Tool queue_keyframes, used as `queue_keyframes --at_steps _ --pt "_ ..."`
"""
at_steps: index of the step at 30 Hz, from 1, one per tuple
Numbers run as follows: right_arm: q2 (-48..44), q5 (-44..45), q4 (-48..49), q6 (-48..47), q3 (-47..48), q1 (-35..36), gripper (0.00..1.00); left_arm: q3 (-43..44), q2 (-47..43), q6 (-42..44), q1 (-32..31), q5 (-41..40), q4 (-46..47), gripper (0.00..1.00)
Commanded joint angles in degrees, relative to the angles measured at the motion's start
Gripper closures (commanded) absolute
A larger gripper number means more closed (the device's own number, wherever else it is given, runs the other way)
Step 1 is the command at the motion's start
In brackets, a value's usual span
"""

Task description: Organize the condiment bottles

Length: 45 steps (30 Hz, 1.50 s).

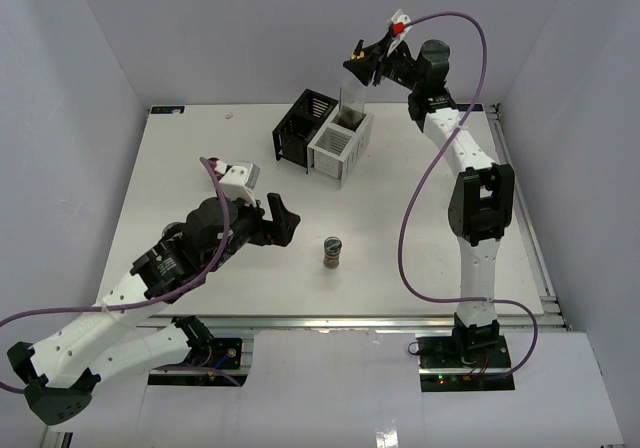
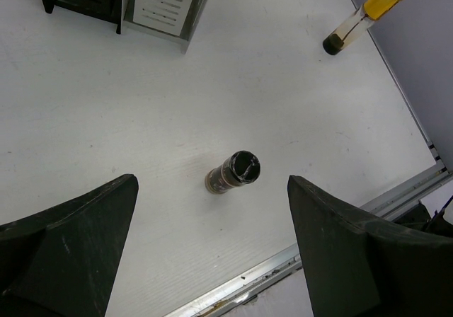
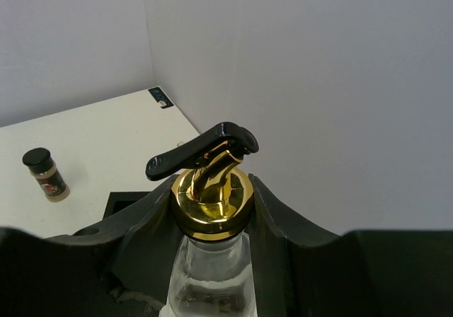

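Observation:
A short brown-filled jar point(image 1: 333, 252) with a dark lid stands alone on the white table, near the front middle. My left gripper point(image 1: 281, 218) is open and empty, just left of the jar. In the left wrist view the jar point(image 2: 233, 173) sits ahead of and between the spread fingers point(image 2: 78, 239). My right gripper point(image 1: 371, 61) is shut on the neck of a tall clear bottle point(image 1: 353, 101) with a brass spout point(image 3: 212, 189). It holds the bottle upright over the white rack point(image 1: 338, 144). The jar also shows in the right wrist view point(image 3: 46, 174).
A black slatted rack point(image 1: 299, 126) stands next to the white one at the back middle. A slim bottle with yellow contents point(image 2: 364, 16) stands near the table's right edge. The table's metal front rail point(image 2: 340, 225) is close in front of the jar. Walls enclose the table.

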Motion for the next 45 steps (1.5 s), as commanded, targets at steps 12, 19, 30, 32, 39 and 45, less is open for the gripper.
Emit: queue_keyframes --at_steps 12,19,30,32,39,45 --pt "-4.7 -5.2 20.2 2.4 -16.4 -0.2 0.89 -0.8 -0.2 1.0 0.0 -0.9 2.5 0.02" --pt "-6.6 -4.0 16.5 -0.9 -18.7 -0.3 0.3 -0.5 0.7 0.9 0.0 -0.6 2.9 0.02" --pt "-16.8 6.7 5.6 1.2 -24.0 -1.7 0.04 2.6 4.4 0.7 0.4 -5.9 3.7 0.02" --pt "-20.8 12.4 1.7 1.8 -27.4 -2.3 0.05 6.7 8.1 -0.5 1.3 -6.1 1.0 0.02" --pt "-36.8 17.5 -14.2 4.8 -39.6 -3.3 0.04 20.8 17.3 -2.8 8.8 -6.3 -6.7 0.03" --pt "-55.9 21.6 -23.3 6.1 -56.5 1.5 0.04 21.0 24.4 -5.0 28.9 3.4 -9.3 0.1"
